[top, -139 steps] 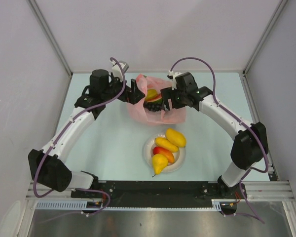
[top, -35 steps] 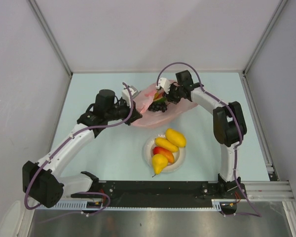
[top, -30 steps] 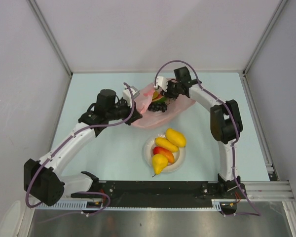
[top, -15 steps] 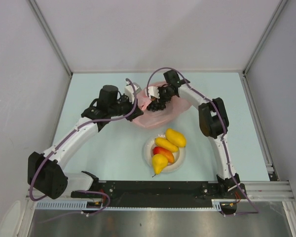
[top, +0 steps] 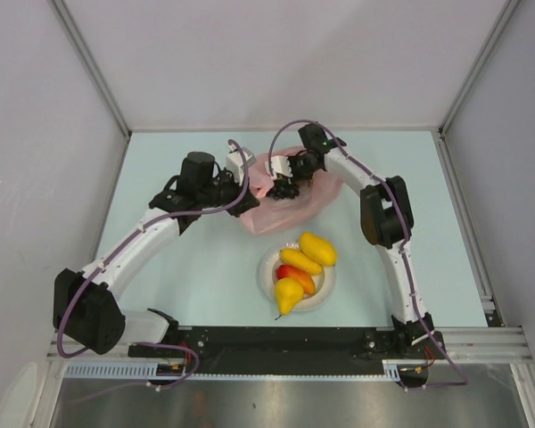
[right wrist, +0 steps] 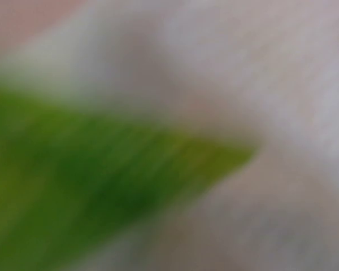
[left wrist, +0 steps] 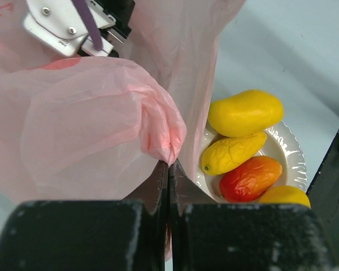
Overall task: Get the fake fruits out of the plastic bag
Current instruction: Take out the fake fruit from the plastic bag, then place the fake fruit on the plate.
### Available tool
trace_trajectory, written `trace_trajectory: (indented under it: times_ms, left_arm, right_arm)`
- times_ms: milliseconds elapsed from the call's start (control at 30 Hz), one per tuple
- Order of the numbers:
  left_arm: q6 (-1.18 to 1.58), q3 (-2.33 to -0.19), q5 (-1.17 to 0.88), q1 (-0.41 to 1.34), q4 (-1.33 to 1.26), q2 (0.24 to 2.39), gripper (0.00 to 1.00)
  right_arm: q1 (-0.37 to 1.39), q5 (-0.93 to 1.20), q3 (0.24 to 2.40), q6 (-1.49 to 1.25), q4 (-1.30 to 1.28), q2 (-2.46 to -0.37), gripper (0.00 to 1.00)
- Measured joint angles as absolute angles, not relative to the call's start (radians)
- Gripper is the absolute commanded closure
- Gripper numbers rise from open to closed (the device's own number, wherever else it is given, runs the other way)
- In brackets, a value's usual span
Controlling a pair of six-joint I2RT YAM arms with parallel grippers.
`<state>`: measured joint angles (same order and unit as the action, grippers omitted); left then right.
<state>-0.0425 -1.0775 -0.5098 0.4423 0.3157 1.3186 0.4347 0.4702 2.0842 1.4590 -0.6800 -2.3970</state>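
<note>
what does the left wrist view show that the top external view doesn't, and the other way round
Only the left wrist: the left gripper close up, jaws shut on a fold of the plastic bag, and the patterned rim of the plate. Only the top external: the left arm and right arm whole, from base to wrist, and the table. Both: the bag, the plate, and the yellow mango and red-orange fruit lying on it.

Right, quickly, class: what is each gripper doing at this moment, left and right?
Left gripper: closed, pinching the pink bag.
Right gripper: closed inside the bag; whether it holds anything cannot be told.
</note>
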Motion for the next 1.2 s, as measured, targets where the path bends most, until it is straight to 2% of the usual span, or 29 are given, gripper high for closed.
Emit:
trace_trajectory:
  times_ms: [300, 667, 1000, 1200]
  left_arm:
    - [-0.025, -1.103, -0.528, 0.443, 0.280, 1.343, 1.00]
    - [0.039, -1.160, -0.525, 0.442, 0.239, 1.390, 1.00]
    - [0.097, -1.256, -0.503, 0.442, 0.216, 1.466, 1.00]
    - [0.124, -1.304, -0.518, 0.442, 0.216, 1.495, 1.00]
  right_arm:
    - [0.443, 0.516, 1.831, 1.349, -0.672, -2.145, 1.00]
    - [0.498, 0.575, 1.676, 1.075, -0.604, -1.843, 1.00]
    - [0.621, 0.557, 1.392, 0.950, -0.683, -1.502, 1.00]
    - [0.743, 0.451, 1.327, 0.948, -0.764, -1.285, 1.00]
